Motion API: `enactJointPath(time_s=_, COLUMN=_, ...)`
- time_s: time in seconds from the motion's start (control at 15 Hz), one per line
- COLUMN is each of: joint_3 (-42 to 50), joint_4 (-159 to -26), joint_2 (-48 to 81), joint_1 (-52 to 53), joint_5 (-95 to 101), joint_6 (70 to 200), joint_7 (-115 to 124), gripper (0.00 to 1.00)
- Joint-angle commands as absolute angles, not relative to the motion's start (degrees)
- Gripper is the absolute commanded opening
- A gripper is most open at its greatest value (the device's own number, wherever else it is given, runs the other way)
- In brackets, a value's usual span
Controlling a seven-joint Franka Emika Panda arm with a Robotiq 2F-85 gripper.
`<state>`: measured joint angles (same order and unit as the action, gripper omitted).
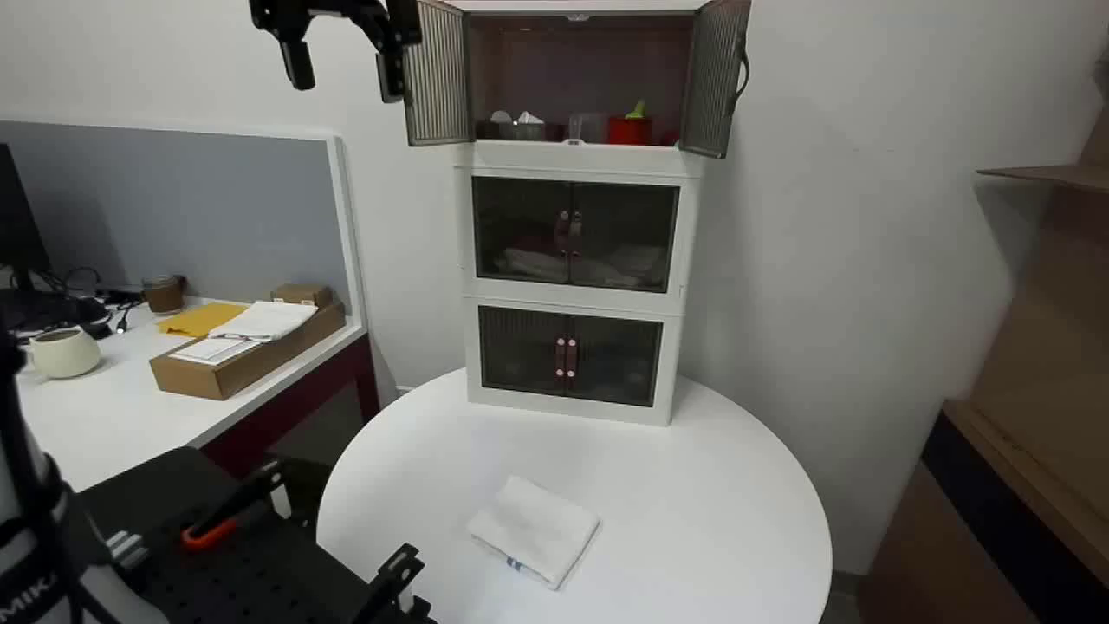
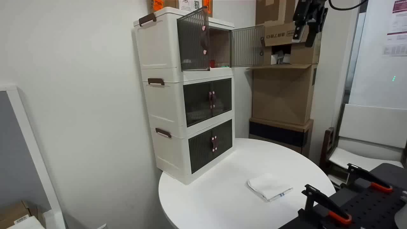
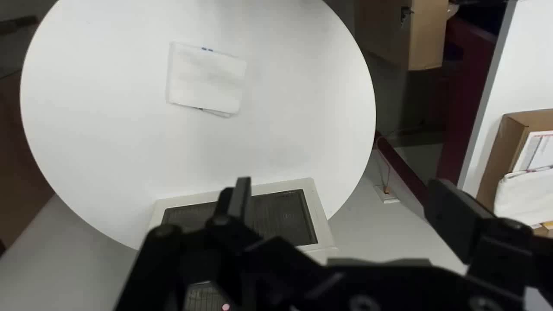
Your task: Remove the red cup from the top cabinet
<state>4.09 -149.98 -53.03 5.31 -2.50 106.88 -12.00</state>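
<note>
The red cup stands inside the top cabinet, near its right side in an exterior view, with a bit of green sticking up at its top. In an exterior view only a small red part of the cup shows past a door of the top cabinet. Both cabinet doors stand open. My gripper is open and empty, in the air to the left of the left door. It also hangs apart from the cabinet in an exterior view. In the wrist view the open fingers hold nothing; the cup is out of view.
Beside the cup are a clear cup and a grey container with white items. The open left door and right door stick out forward. A folded white cloth lies on the round table. Cardboard boxes stand beside the tower.
</note>
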Motion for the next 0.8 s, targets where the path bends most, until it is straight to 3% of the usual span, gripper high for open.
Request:
enactJointPath(time_s=0.0, joint_3=3.9, joint_4=-149.8, joint_2=-53.0, joint_1=5.1, joint_5=-2.7, joint_6=106.7, joint_7=-12.1, gripper=1.0)
enactJointPath(time_s=0.4, joint_3=3.9, joint_4=-149.8, joint_2=-53.0, joint_1=5.1, joint_5=-2.7, joint_6=106.7, joint_7=-12.1, gripper=1.0)
enactJointPath(time_s=0.73, joint_3=4.1, joint_4=-156.6, joint_2=-50.4, joint_1=5.0, joint_5=-9.5, joint_6=127.3, joint_7=-5.9, gripper=1.0)
